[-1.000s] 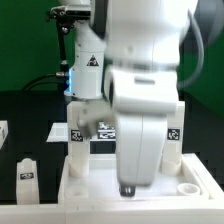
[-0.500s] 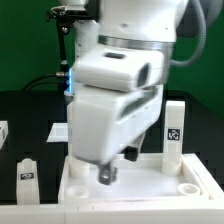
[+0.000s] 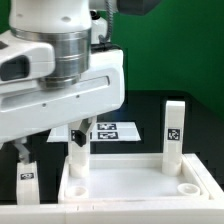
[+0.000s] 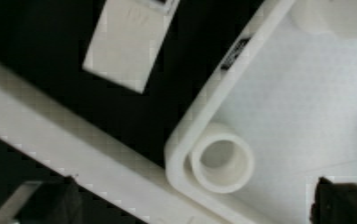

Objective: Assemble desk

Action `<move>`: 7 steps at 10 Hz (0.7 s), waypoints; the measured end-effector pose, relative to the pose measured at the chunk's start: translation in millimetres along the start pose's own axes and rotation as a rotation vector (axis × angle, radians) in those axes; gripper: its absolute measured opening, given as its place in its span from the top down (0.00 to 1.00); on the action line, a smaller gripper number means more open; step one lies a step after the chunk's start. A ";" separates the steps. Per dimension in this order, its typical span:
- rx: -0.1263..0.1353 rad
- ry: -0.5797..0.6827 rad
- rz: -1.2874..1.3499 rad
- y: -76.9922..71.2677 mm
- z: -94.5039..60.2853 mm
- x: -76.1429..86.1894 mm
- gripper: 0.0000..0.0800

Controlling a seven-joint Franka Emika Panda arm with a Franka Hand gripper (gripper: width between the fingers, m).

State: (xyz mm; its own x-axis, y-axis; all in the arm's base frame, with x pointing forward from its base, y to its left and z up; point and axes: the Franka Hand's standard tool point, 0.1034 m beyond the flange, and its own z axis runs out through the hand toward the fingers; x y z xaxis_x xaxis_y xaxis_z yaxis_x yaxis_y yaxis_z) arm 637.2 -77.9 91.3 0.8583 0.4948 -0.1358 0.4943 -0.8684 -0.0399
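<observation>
1. Swung up toward 10 o'clock of the exterior view since half a second ago: arm (image 3: 60,80). No longer dipped into the panel; rear-left leg back in sight.
2. Jaws: spread wide, gripping nothing. Dark fingertips (image 4: 344,196) far apart at opposite edges of the wrist view.
3. Desk panel (image 3: 130,212): flat on the bench (image 3: 205,140), at 6 o'clock of the exterior view, rim upward. Round front sockets (image 3: 188,187) at its near corners.
4. Rear-left leg (image 3: 76,158): upright at the panel's far corner, toward 8 o'clock, just under the arm.
5. Rear-right leg (image 3: 175,130): upright at the other far corner, toward 3 o'clock, tag facing the camera.
6. Loose leg (image 3: 27,175): on the bench at 8 o'clock, apart from the panel.
7. Marker board (image 3: 118,131): flat on the bench beyond the panel, near centre.
8. Wrist view: one corner socket (image 4: 219,163) of the panel close below the camera; white block (image 4: 130,45) on the dark bench beside the rim, which leg cannot be told.
</observation>
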 end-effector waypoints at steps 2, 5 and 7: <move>0.015 -0.002 0.126 1.2 3.1 -3.2 0.19; 0.039 -0.020 0.234 44.1 26.5 -35.1 0.19; 0.054 -0.050 0.248 41.9 48.6 -42.1 0.19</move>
State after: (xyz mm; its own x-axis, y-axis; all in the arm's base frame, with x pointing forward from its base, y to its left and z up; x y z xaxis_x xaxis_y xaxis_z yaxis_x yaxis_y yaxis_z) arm 615.1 -136.6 47.2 0.9439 0.2654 -0.1963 0.2604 -0.9641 -0.0515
